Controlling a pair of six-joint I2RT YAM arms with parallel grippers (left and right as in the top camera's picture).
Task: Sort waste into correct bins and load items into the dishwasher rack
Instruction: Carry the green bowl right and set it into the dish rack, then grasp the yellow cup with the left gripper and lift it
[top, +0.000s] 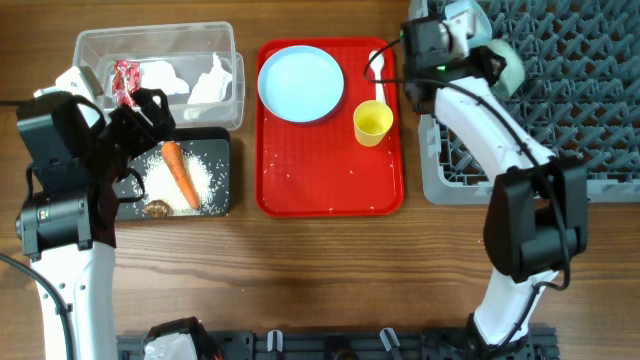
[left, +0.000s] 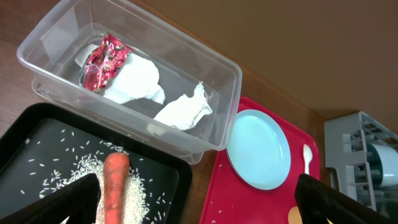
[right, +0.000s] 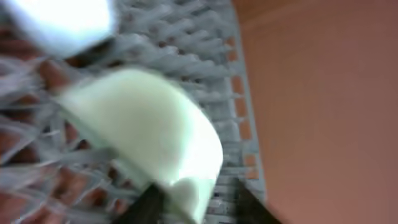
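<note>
Left arm is coming up from the near left edge of the surface (top: 300, 270) and bending in over the bins. Its wrist is hanging right where the clear tub (top: 232, 40) meets the black tray (top: 224, 142). The left tool (left: 199, 196) is spread as wide as it goes, holding nothing and hovering well above the bins.

The carrot is lying in the black tray on the scattered rice (top: 205, 175), with the brown lump (top: 156, 208) near the front edge. The wrapper (top: 125, 82) and napkins (top: 210, 85) are sitting in the tub.

Right arm is reaching from its base at the near right, with the white link angling away and leftward, then the wrist turning over the far left corner of the rack (top: 580, 100). The right tool (right: 199, 208) is sitting with a finger on each side of the mint green bowl (right: 137, 124), which is over the rack pegs. It's opening, not pinching the rim.

The plate (top: 300, 83), yellow cup (top: 372, 122) and spoon (top: 379, 75) are sitting on the red tray (top: 330, 190).
</note>
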